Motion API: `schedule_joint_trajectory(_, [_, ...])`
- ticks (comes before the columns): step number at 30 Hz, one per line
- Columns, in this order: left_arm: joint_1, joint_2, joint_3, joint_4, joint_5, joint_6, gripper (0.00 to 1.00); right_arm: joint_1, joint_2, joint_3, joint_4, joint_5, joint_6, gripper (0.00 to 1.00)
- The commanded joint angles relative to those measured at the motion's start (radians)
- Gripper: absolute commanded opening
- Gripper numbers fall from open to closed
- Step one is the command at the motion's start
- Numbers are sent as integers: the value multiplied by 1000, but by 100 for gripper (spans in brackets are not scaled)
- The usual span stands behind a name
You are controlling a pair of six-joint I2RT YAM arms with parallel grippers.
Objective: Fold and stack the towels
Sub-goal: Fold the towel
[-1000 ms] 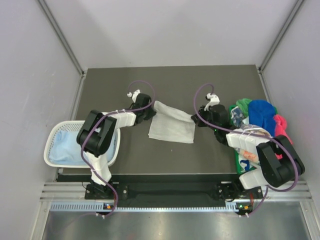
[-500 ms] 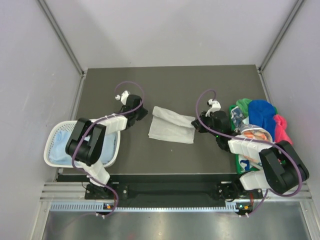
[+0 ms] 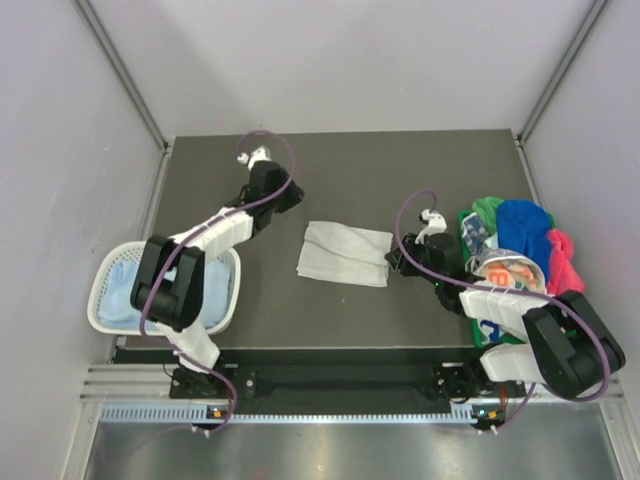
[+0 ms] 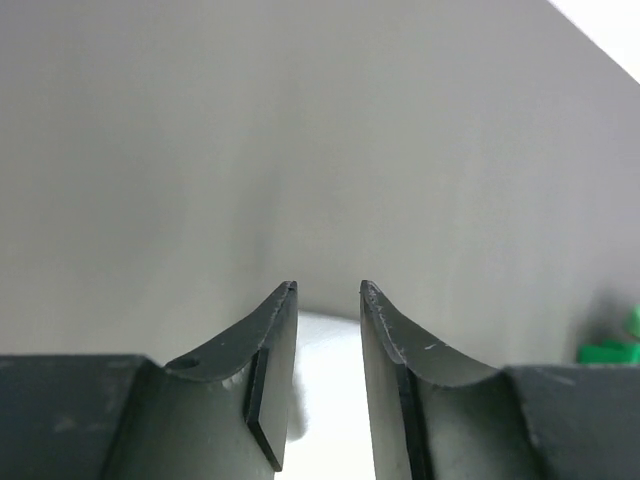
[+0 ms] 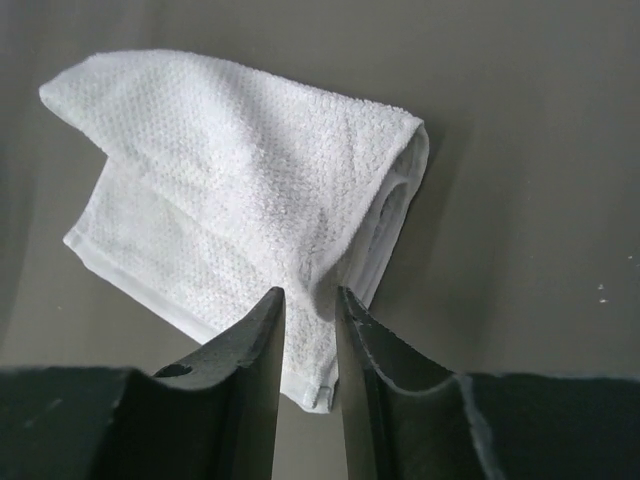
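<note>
Having let go of the right edge of the whitish-grey towel [image 3: 340,255] lying on the surface [image 3: 400,170], the right gripper [image 5: 310,292] hovered over it slightly open, the left gripper [image 4: 328,288] hanging slightly parted and empty, well apart; next, that edge probably needed carrying leftward.

Right wrist view first: the right gripper [image 5: 309,292] hangs over the near edge of the whitish towel [image 5: 250,190], fingers masking its near corner. Fabric shows in the narrow gap, but merely behind it, not pinched. Over to the left wrist: between the left gripper [image 4: 328,287] fingers a white blur [image 4: 325,400], out of focus, runs off the bottom edge, and a green scrap [image 4: 612,345] is clipped at the right edge. From above, the left arm [image 3: 215,232] covers part of the pale blue towel [image 3: 118,296] in the basket [image 3: 93,312], and the right arm [image 3: 500,300] crosses the printed towel [image 3: 505,268].
</note>
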Motion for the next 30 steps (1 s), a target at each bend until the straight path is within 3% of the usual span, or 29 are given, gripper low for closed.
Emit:
schedule_joint_trajectory(1, [-8,83,106,-20,155,114,37,16,-65,-8,33,39,27,27])
schedule_joint_trajectory(5, [-41,111,138,-50,189,157,40,14,-124,8,-43,88,39,39])
schedule_joint_trajectory(9, [-75,143,169,-168,160,209,40,14,-104,63,-111,133,50,43])
schedule_joint_trajectory(19, [-139,134,108,-307,40,239,35,57,24,198,-222,202,53,40])
schedule_joint_trajectory(30, [-149,16,-32,-313,18,276,33,122,40,130,-216,220,69,33])
